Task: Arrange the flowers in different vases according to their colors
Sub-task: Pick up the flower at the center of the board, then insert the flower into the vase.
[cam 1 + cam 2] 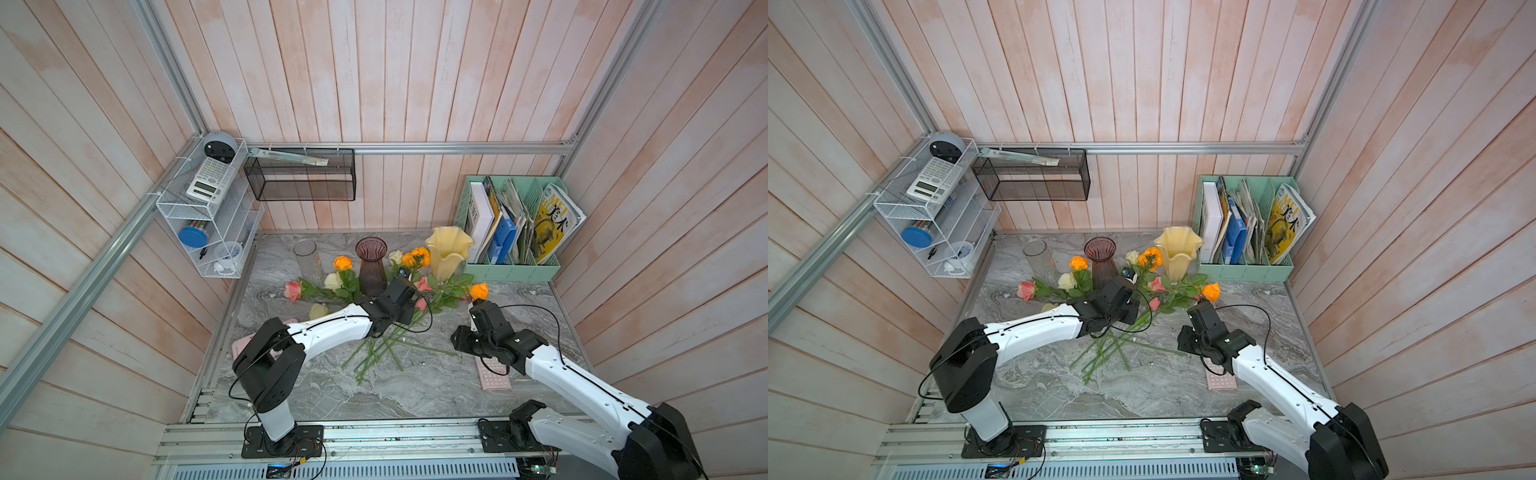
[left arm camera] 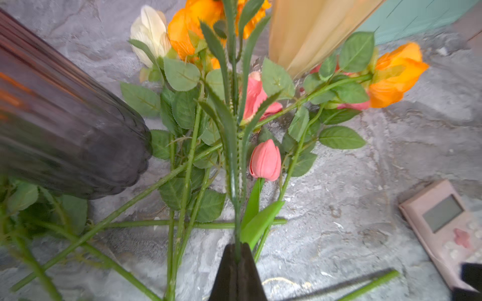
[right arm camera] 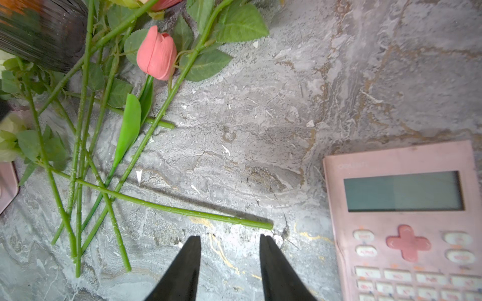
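Several flowers lie in a heap on the marble table: orange heads (image 1: 417, 257), a cream one (image 1: 333, 281) and a pink one (image 1: 293, 290), with their stems crossing at the front. Behind them stand the vases, with no flower in any: clear glass (image 1: 308, 259), dark purple (image 1: 372, 266), pale yellow (image 1: 448, 253). My left gripper (image 2: 237, 247) (image 1: 409, 318) is shut on one green stem (image 2: 234, 169) that runs up toward the orange heads. My right gripper (image 3: 230, 238) (image 1: 459, 343) hangs open over bare table, just short of a stem's cut end (image 3: 268, 226).
A pink calculator (image 3: 404, 208) (image 1: 494, 376) lies beside my right gripper. A mint-green file holder (image 1: 511, 232) stands at the back right. A pink tulip bud (image 2: 265, 160) lies among the stems. A white wire rack (image 1: 208, 216) and a black mesh basket (image 1: 301, 174) hang on the walls.
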